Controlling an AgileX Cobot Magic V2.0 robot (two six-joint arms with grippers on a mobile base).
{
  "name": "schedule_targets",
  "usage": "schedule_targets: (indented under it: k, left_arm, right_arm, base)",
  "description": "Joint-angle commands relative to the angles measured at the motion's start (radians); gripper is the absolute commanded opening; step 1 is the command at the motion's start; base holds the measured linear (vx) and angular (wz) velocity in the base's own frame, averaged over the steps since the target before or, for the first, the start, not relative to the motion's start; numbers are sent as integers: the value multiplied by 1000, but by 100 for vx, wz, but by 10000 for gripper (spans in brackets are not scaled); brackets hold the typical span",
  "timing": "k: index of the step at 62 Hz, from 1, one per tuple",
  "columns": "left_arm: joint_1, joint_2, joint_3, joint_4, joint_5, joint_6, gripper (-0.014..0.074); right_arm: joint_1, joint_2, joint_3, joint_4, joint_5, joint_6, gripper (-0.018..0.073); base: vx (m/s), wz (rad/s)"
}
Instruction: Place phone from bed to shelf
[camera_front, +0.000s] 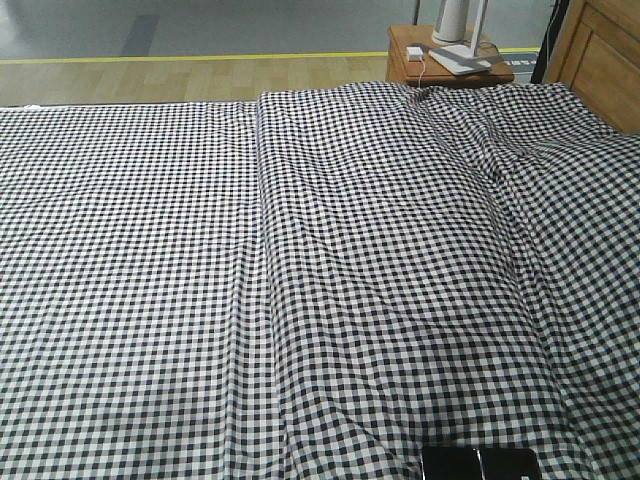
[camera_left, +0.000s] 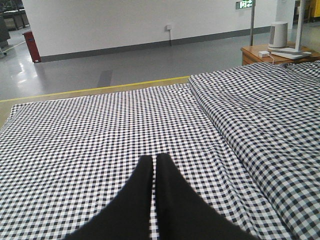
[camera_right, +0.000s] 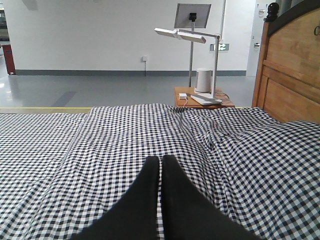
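Both pinched together, empty: left gripper (camera_left: 154, 159), right gripper (camera_right: 160, 160). We'd open wide, drop square over prob. the phone (camera_front: 480, 465) at near edge of bed (camera_front: 300, 250).

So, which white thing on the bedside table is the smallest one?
The flat little box at the left edge of the table. The cylinder and the lamp beside it stand much taller.

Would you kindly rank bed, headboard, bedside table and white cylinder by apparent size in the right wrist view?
bed
headboard
bedside table
white cylinder
Table and cylinder are farther off, so true size is unsure.
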Motion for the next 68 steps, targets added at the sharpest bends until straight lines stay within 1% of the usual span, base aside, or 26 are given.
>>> schedule_targets:
  k: [1,68]
  left_arm:
    - [-4,-13,-21,-9,-72,-6,1]
    - [-4,-13,-21,-9,-72,-6,1]
  right_arm:
    - [-3,-9,4,-13,-71,-8,-8]
    - [-3,-9,4,-13,-71,-8,-8]
  base:
    - [0,0]
    - [0,0]
